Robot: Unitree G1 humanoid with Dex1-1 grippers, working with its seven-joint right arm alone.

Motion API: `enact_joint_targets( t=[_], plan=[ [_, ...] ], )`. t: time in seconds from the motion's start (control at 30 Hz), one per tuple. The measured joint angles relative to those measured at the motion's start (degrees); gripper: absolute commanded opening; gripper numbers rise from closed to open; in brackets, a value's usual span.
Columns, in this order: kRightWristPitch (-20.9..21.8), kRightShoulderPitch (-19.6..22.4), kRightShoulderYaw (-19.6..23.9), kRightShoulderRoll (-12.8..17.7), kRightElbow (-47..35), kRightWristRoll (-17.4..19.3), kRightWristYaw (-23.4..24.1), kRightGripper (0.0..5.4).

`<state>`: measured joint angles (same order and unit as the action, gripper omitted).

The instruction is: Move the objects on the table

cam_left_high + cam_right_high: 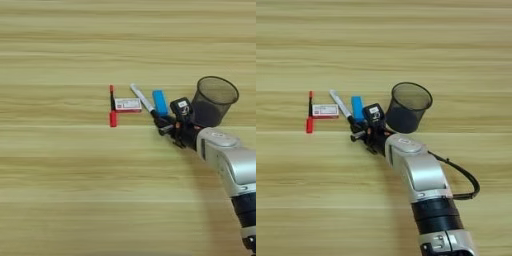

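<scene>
The right gripper [356, 134] sits at the black-capped end of one white marker [142, 98]; whether it grips is unclear. Just beside lie one blue block [160, 102], one white-and-red box [128, 104], one red pen [112, 106], mid-table [75, 190]. One black mesh cup [408, 106] stands behind.

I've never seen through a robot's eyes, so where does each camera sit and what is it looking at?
Left eye view: on the head, looking down at the light wood-grain table; silver forearm enters at the right.
Right eye view: beside it, reaching further right; more of the arm shows.
Both share the black mesh cup, blue oblong block and the claw at the white marker.
</scene>
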<state>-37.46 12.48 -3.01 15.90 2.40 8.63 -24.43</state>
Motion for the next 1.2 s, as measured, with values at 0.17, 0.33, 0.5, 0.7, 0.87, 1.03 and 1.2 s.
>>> enact_joint_targets(
  t=[0.17, 0.33, 0.5, 0.7, 0.87, 1.03, 1.2],
  plan=[
    [0.00, 0.00, 0.00, 0.00, 0.00, 0.00, 0.00, 0.69],
    [0.08, -0.18, 0.74, -0.61, -0.02, 0.53, 0.09, 0.69],
    [0.10, -1.56, 1.54, -1.02, -2.32, 1.52, 0.10, 0.69],
    [-0.07, -2.02, 3.71, -1.20, -8.98, 3.06, 0.30, 0.69],
    [-0.62, -2.01, 6.48, -1.16, -12.47, 4.14, 1.39, 0.69],
    [-2.07, -1.83, 10.26, -0.70, -17.03, 6.30, 1.70, 0.69],
    [-3.69, -0.68, 16.75, 2.22, -20.80, 8.75, 2.48, 0.69]
  ],
)
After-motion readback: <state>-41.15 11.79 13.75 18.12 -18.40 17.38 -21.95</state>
